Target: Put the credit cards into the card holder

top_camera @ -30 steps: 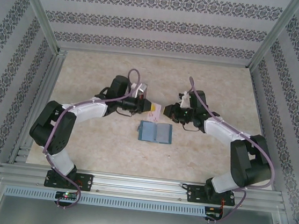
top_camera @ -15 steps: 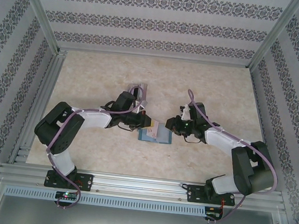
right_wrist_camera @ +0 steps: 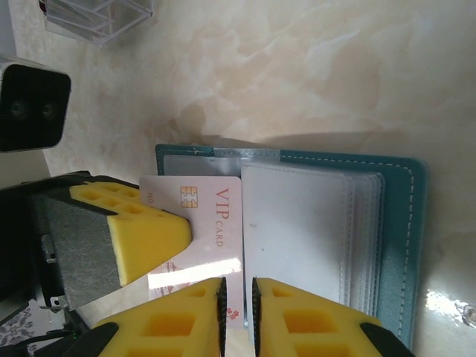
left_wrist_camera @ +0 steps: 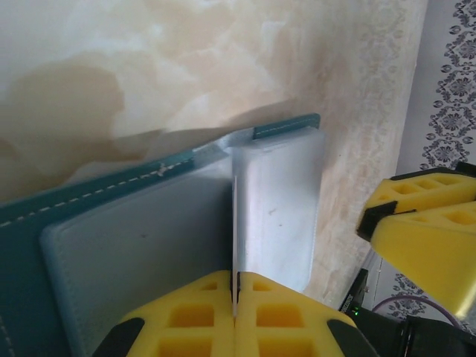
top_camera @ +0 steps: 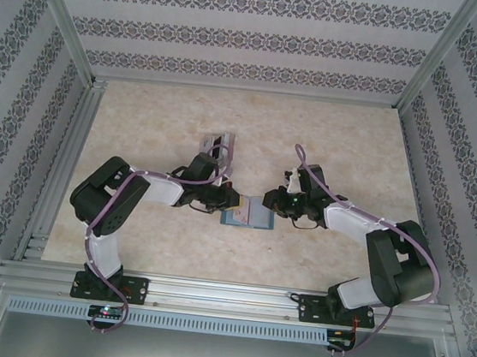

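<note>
Progress early, I judge. Left gripper (left_wrist_camera: 235,286) clamped on pale card (right_wrist_camera: 212,212), over left half of open card holder (right_wrist_camera: 405,223), frame centre, not pocketed. Right gripper (right_wrist_camera: 238,290) nearly closed; I can't tell its grip.

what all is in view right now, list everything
card holder: one, teal with paler blue pockets, lying open mid-table
credit card: one, white with red VIP lettering and a chip, over the open holder beside its pocket stack
clear slotted stand: one, transparent, on the table beyond the holder
table: one, beige marbled, under everything
walls: three, white with grey patterned bands, around the table
left gripper: one, yellow fingers, shut on the credit card's edge
right gripper: one, yellow fingers, narrow gap between them, over the holder's right half; grip unclear
</note>
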### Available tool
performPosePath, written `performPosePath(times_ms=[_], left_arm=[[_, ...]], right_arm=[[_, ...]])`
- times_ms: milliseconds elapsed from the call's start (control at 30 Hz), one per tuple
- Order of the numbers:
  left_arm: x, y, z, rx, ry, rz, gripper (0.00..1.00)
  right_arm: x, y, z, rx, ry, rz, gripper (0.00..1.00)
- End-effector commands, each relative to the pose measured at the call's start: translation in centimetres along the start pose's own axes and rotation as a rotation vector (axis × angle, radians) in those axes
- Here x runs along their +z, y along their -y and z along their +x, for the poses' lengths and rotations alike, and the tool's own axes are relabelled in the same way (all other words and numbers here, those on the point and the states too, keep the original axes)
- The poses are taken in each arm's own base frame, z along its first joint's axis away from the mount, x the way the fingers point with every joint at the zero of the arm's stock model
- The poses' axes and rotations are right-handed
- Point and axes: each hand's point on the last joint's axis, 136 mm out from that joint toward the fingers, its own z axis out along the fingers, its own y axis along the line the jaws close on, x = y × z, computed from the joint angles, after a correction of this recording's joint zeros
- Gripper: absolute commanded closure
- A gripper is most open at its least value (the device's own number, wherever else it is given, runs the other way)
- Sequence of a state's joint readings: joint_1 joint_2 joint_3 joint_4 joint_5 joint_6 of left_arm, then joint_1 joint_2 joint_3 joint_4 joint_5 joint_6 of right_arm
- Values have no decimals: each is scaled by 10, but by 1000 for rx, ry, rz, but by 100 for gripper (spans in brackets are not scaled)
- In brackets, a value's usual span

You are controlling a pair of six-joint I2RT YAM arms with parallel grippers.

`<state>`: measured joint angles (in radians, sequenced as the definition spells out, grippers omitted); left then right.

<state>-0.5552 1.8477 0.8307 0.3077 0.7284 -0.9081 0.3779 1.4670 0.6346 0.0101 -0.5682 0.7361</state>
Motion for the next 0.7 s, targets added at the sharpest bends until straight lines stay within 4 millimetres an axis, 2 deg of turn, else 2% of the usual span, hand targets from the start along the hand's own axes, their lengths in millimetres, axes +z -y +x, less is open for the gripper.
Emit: performPosePath(times_ms=[0,267,667], left_arm=[[5,14,-7,25,17,47,100],[1,24,-11,48,22,56,100],[10,12,-10,35,6,47,100]], right_arm=[[2,0,0,-34,5,19,80],[6,10,2,-22,-7,41,80],[4,14,2,-21,-11,49,80]])
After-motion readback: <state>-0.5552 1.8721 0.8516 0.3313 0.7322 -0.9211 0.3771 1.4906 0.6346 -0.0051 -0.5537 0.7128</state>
